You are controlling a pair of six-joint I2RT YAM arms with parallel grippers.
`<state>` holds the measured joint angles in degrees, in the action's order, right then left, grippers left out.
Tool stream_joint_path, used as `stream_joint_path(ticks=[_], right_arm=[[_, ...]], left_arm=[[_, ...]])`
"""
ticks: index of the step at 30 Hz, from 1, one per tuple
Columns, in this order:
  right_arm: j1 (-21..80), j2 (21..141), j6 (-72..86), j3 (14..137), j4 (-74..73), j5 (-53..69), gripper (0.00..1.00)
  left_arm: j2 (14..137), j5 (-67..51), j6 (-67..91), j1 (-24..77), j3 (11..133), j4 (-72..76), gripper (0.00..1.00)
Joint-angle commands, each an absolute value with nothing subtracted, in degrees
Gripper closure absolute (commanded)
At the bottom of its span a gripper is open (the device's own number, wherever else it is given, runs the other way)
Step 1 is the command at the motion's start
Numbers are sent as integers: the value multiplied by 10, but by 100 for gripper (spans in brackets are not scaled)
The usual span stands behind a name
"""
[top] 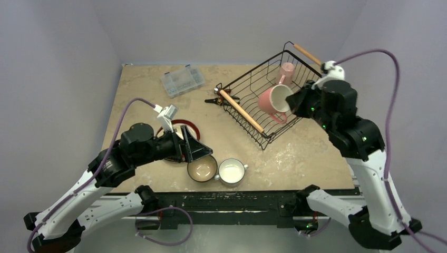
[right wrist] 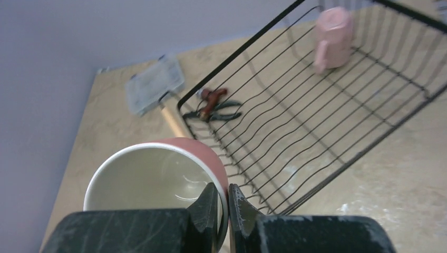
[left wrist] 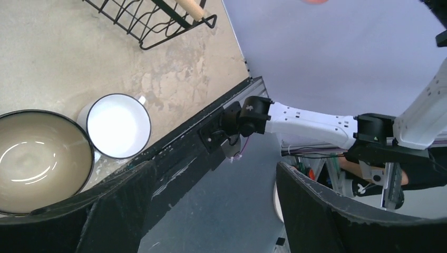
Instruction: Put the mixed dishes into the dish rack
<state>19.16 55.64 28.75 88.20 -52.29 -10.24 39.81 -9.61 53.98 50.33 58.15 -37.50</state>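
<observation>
The black wire dish rack [top: 252, 89] stands at the back right. One pink mug [top: 285, 73] lies inside it at the far end and also shows in the right wrist view [right wrist: 332, 37]. My right gripper [top: 293, 100] is shut on the rim of the second pink mug [top: 273, 99], held above the rack [right wrist: 316, 116]; one finger is inside the rim [right wrist: 153, 182] and one outside. My left gripper [top: 203, 150] is open and empty, just above the beige bowl [top: 202, 168]. The white two-handled cup [top: 232, 171] stands right of the bowl. The red-rimmed plate [top: 182, 124] lies mostly under my left wrist. The cream plate is hidden.
A clear compartment box [top: 182, 80] sits at the back left. A black-and-red hand tool [top: 213, 99] lies by the rack's near wooden handle [top: 241, 109]. The bowl [left wrist: 37, 158] and cup [left wrist: 118, 125] stand close to the table's front edge [left wrist: 211, 116].
</observation>
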Motion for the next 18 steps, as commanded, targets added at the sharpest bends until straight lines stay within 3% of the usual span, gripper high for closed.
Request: stream_joint_path(ticks=[1,5,8,12,18], right_arm=[[382,604,330,922,-487,-218,100],[600,706,394,996,-567,-421,100],[701,821,453,1098,-662,-541,100],[773,922,481,1202,-726,-613,100],[806,946,513,1211,-718,-625,100]], left_arm=[[438,-64,559,505,671,-389,19],[484,-12,558,505,751,-460,28],[492,44,548,506,781,-501,31],[492,94,530,505,792,-540,34],[469,156,528,506,775,-582,53]])
